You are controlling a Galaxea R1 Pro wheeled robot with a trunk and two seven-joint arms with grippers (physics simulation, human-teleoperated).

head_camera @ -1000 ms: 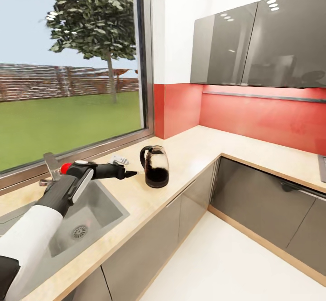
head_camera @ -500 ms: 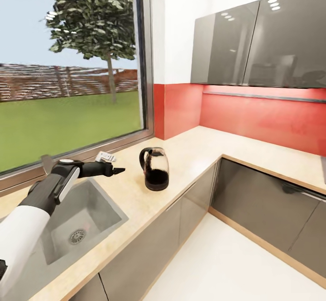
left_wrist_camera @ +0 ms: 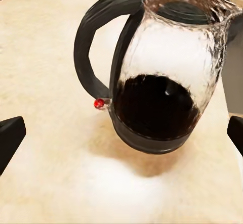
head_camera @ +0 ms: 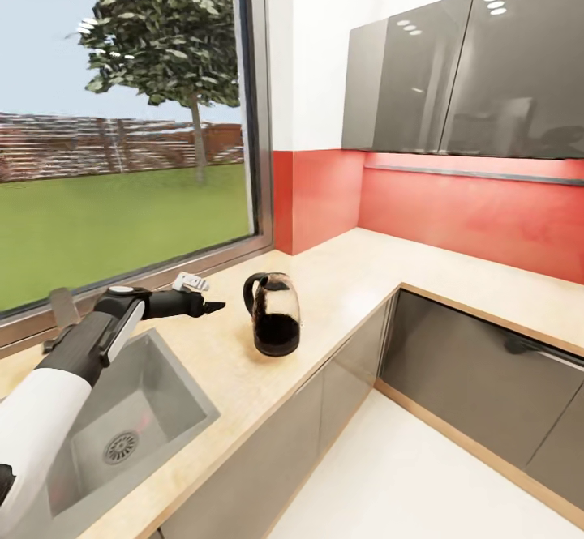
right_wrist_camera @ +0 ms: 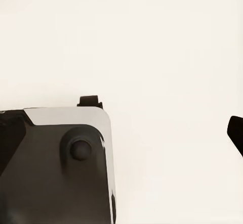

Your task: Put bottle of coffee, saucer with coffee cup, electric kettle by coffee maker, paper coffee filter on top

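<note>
The glass electric kettle (head_camera: 274, 314), with a black handle, a dark base and a dark lower half, stands upright on the beige countertop (head_camera: 349, 280) to the right of the sink. My left gripper (head_camera: 217, 305) hovers a short way left of the kettle's handle, open and holding nothing. Through the left wrist view the kettle (left_wrist_camera: 162, 77) sits ahead between the two spread fingertips (left_wrist_camera: 10, 138), apart from both. In the right wrist view one fingertip (right_wrist_camera: 236, 132) of my right gripper shows over pale floor beside the robot's own base (right_wrist_camera: 55, 168).
A grey sink (head_camera: 162, 377) with a faucet (head_camera: 63, 308) lies below my left arm. A small white unit is part of my left arm, at its wrist. Red backsplash (head_camera: 454, 207) and dark upper cabinets (head_camera: 470, 77) line the corner; white floor (head_camera: 422, 474) lies lower right.
My left gripper drew back from the kettle's handle and rose a little, then held. The head view shifted, so kettle and sink sit lower and further left in the picture.
</note>
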